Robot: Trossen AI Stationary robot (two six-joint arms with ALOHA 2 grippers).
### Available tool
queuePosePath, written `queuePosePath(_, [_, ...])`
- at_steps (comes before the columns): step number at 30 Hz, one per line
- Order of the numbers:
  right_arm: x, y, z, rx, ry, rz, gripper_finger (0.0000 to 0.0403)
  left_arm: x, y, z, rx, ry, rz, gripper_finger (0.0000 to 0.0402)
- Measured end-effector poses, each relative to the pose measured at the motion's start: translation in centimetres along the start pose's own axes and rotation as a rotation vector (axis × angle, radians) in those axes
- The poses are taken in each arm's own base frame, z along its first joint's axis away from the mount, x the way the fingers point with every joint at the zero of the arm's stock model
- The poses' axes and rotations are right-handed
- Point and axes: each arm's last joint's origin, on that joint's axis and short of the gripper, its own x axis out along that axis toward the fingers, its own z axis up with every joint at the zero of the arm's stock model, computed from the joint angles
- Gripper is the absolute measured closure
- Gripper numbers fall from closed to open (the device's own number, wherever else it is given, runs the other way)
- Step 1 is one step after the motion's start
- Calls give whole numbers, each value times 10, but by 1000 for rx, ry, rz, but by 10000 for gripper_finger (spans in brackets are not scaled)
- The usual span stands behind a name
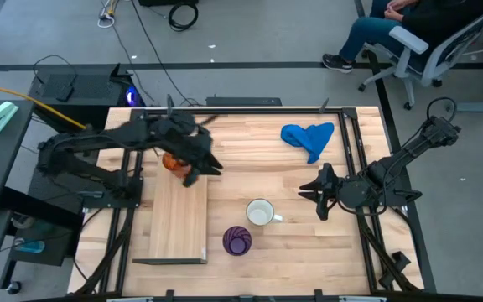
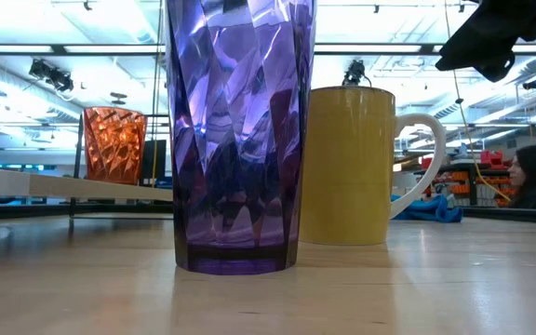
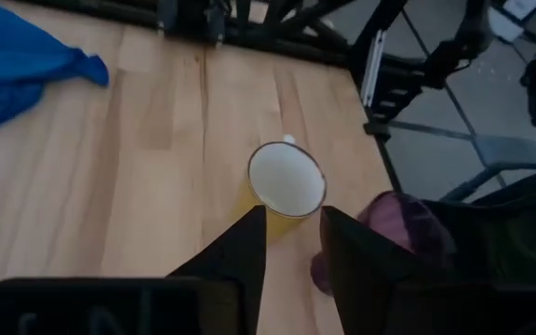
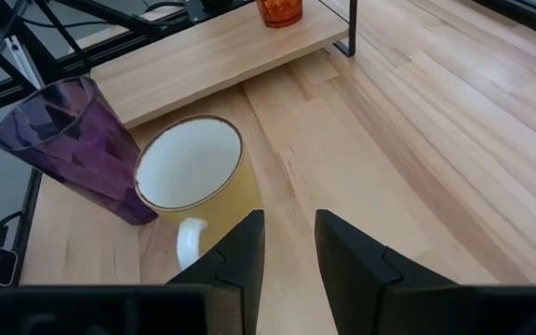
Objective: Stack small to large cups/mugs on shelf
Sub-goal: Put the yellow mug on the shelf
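Now, starting at the left, find the left gripper (image 3: 293, 219) hanging over the far end of the shelf (image 1: 179, 226), just beside the orange cup (image 1: 173, 162), fingers spread and pinching nothing. Count the orange cup as placed: upright on the shelf board near that far end. Move along to the bare counter (image 1: 325, 252) and spot the purple cup (image 1: 237, 241) just off the shelf's near corner, upright, with the mug (image 1: 260, 213) close beside it, handle turned toward the right arm; cannot tell whether touching. Pass the blue cloth (image 1: 309, 138) at the far side, well apart from everything. End at the right gripper (image 4: 288, 223), well above the counter and aimed at the mug, fingers likewise spread and empty. Judge the mug as probably next in size. To take it well, close on the wall or the handle on the side away from the purple cup, so as not to tip that tall neighbour; lift straight, keep it level, and set it down on the shelf next to the orange cup. Trust the high view for layout only, since it gives rims. Turn to the low view for the mug's yellow outer wall, the purple cup's greater height and the orange cup's raised footing. Use the wrist views for the gap between each pair of fingers.
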Motion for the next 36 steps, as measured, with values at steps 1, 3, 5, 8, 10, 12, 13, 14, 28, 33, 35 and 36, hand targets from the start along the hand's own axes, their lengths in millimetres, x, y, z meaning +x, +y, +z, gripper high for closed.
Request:
queuePosePath(1, [0,0,0,3,2,-1,298,8,2,0,-8,21,0,291])
queuePosePath(3, [0,0,-1,3,8,3,298,26,6,4,-8,51,-4,292])
queuePosePath(5, [0,0,-1,3,12,7,298,44,8,6,9,88,-10,292])
queuePosePath(8, [0,0,-1,6,16,3,298,69,9,15,38,130,-27,292])
queuePosePath(10, [0,-1,-2,11,27,2,298,84,8,19,53,187,-37,291])
queuePosePath(12, [0,-1,-3,15,37,1,298,98,6,21,73,258,-20,290])
queuePosePath(13, [0,-1,-3,14,41,3,298,105,5,22,88,297,-1,290])
queuePosePath(14, [0,-1,-3,13,45,5,298,112,4,23,109,330,21,290])
queuePosePath(28, [0,-4,-6,-12,83,-7,298,177,-15,21,192,543,115,283])
queuePosePath(33, [0,-4,-6,-13,85,-7,298,181,-15,19,127,545,205,287])
queuePosePath(35, [0,-4,-6,-8,85,-8,298,181,-15,19,80,531,232,289])
queuePosePath(36, [0,-4,-6,-2,85,-8,298,181,-15,19,50,527,243,289])
